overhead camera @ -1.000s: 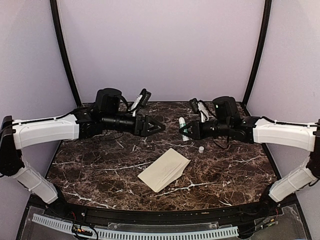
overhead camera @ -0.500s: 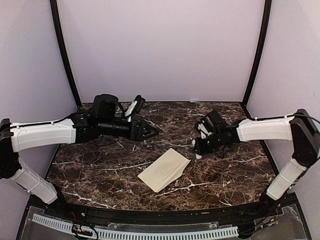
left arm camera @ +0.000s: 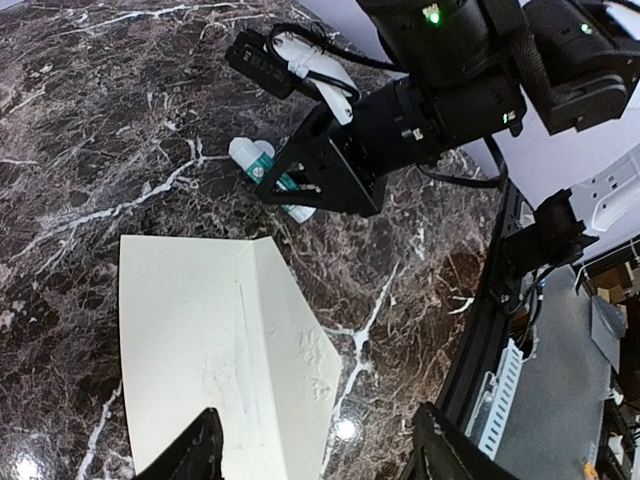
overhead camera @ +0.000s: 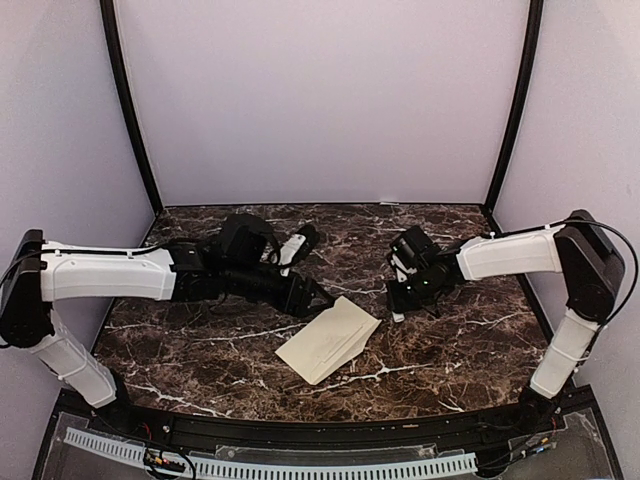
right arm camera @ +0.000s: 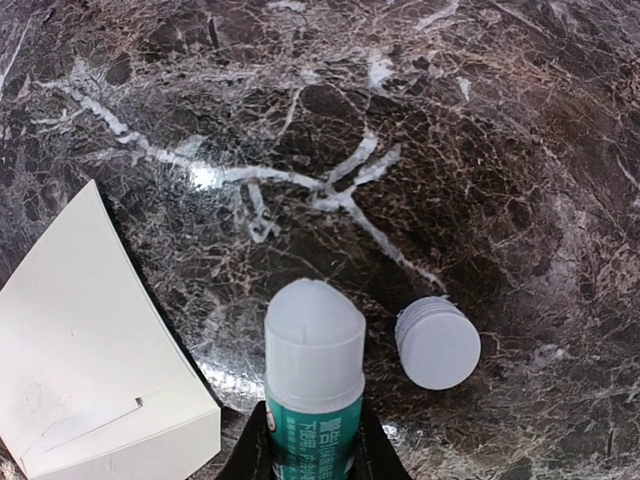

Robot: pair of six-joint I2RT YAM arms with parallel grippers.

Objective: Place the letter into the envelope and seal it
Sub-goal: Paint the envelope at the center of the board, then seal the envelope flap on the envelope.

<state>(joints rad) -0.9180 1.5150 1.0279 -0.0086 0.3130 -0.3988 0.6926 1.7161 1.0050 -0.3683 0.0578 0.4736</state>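
The cream envelope (overhead camera: 330,340) lies flat at the table's middle. In the left wrist view (left arm camera: 200,340) its triangular flap spreads out from a crease and has wrinkled marks. The letter is not in view. My left gripper (overhead camera: 318,297) is open and empty, well above the envelope's far edge. My right gripper (overhead camera: 400,298) is shut on a green-labelled glue stick (right arm camera: 313,370), uncapped, tip pointing at the table to the right of the envelope. The stick's white cap (right arm camera: 437,343) lies on the table beside the tip.
The dark marble table (overhead camera: 200,340) ends at a black front rail (overhead camera: 320,430). Purple walls stand on three sides. The right gripper (left arm camera: 335,165) and its glue stick show in the left wrist view just beyond the envelope's corner.
My left arm has swung in and down from the back left to hover at the envelope's far edge. My right arm has lowered and turned the glue stick downward beside the cap.
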